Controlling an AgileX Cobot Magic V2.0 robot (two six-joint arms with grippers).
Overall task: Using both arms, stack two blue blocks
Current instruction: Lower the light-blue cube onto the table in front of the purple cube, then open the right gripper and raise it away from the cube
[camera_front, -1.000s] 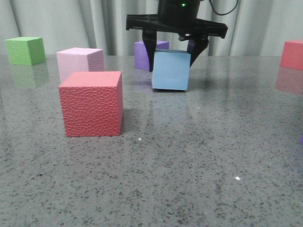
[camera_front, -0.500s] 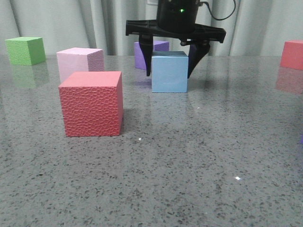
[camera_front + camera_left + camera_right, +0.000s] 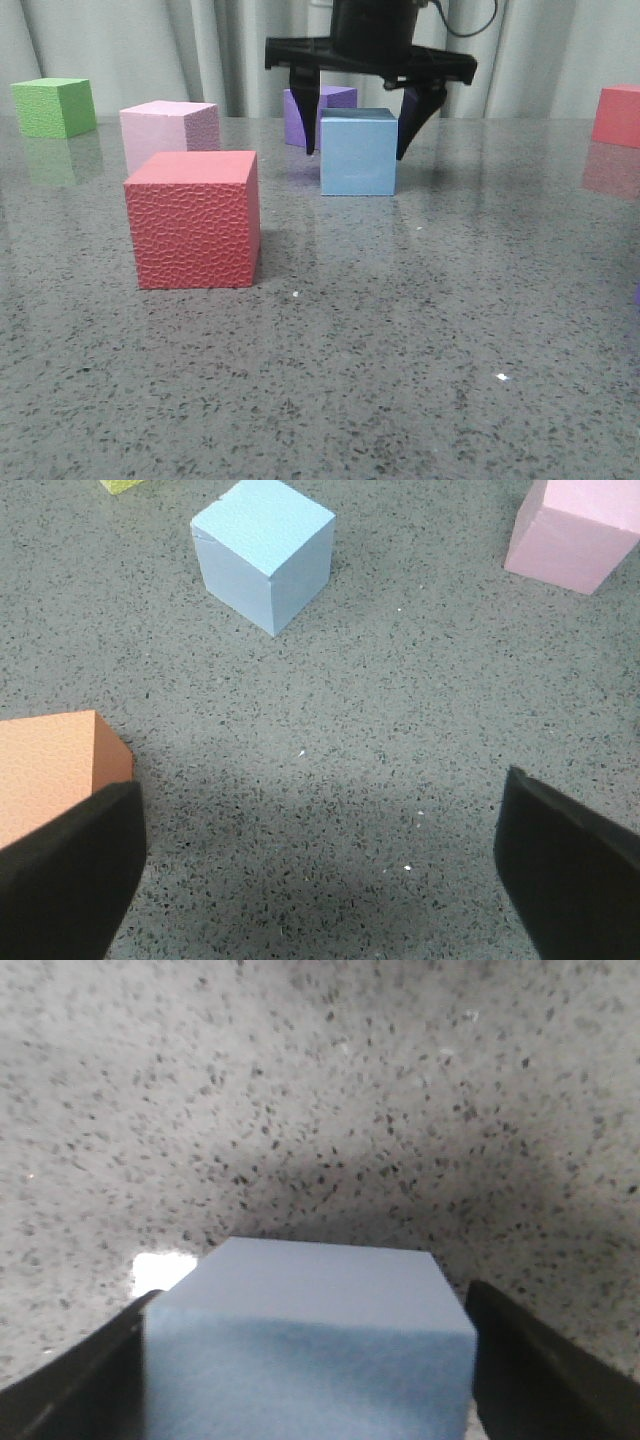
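Right end effector (image 3: 360,135) straddles one blue block (image 3: 357,152), a dark finger at each side face; the right wrist view shows slim gaps between fingers and foam, so the jaws look spread, no longer clamping. That block sits flat on the tabletop (image 3: 400,330), just in front of the purple cube (image 3: 318,112) and well to the right of the pink cube (image 3: 168,132).

Left end effector (image 3: 320,870) hangs open over bare tabletop, with the second blue block (image 3: 264,562) ahead of its fingers and an orange cube (image 3: 55,770) beside one finger.

Judging by the matte foam faces, both blocks should be light, slightly soft and grippy. A modest squeeze on two opposite side faces, near mid-height, should hold without denting; too much pressure could deform the foam and tilt the block.
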